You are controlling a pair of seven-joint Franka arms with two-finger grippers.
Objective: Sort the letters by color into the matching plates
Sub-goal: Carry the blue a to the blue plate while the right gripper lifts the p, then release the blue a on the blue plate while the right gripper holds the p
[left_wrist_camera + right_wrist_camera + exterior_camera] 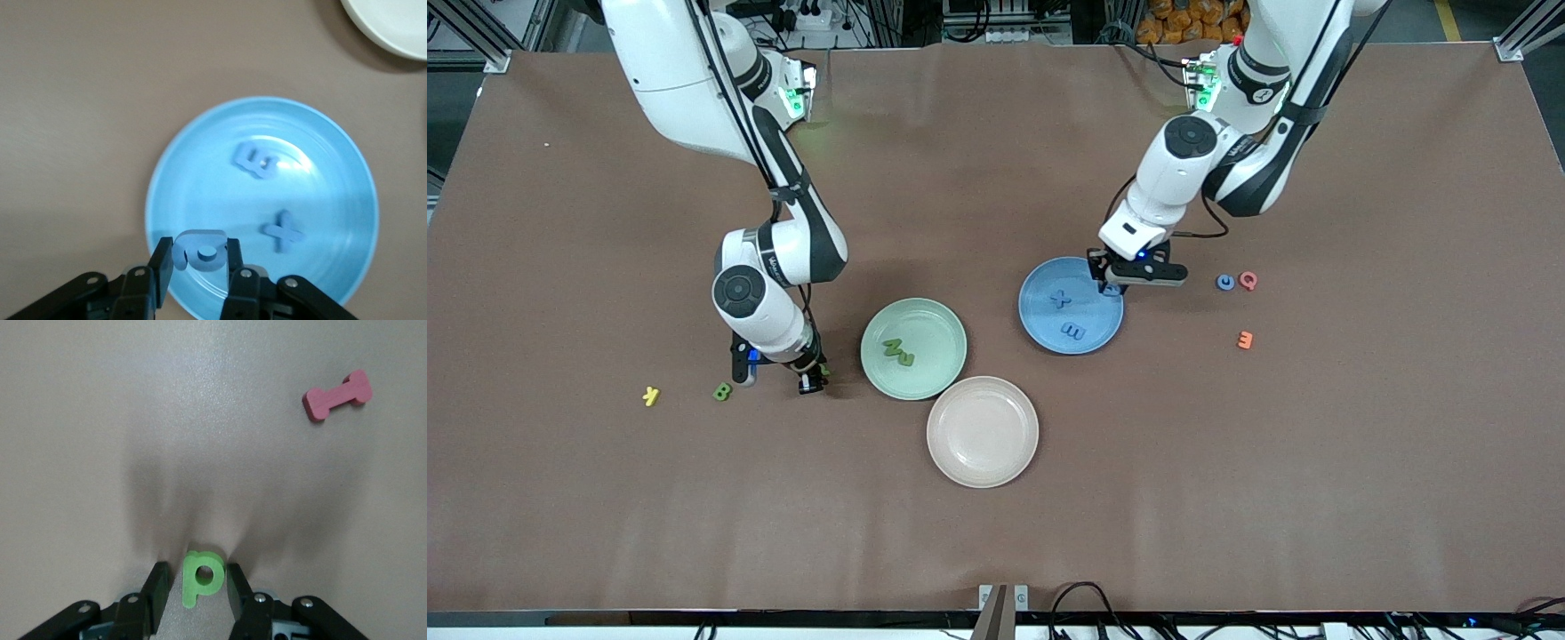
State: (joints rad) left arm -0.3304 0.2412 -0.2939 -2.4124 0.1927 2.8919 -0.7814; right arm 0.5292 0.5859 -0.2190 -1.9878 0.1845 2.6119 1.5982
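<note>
The left gripper hangs over the rim of the round, medium-blue matte plate, its jaws clamped on a chunky blue foam letter with a round hole; by my reading it is held there for dropping in with its own colour. Two more blue foam letters, an X-like one and an E-like one, lie flat in that plate.

The right gripper is down at the table, near the pale mint-green plate and toward the right arm's end. Its fingers flank a bright green foam P, small gaps showing on each side, so it is not yet squeezed; this looks like the start of a pick. A pink bar-shaped foam letter lies well apart from it. Two green letters rest in the mint plate, and a green B waits on the table.
</note>
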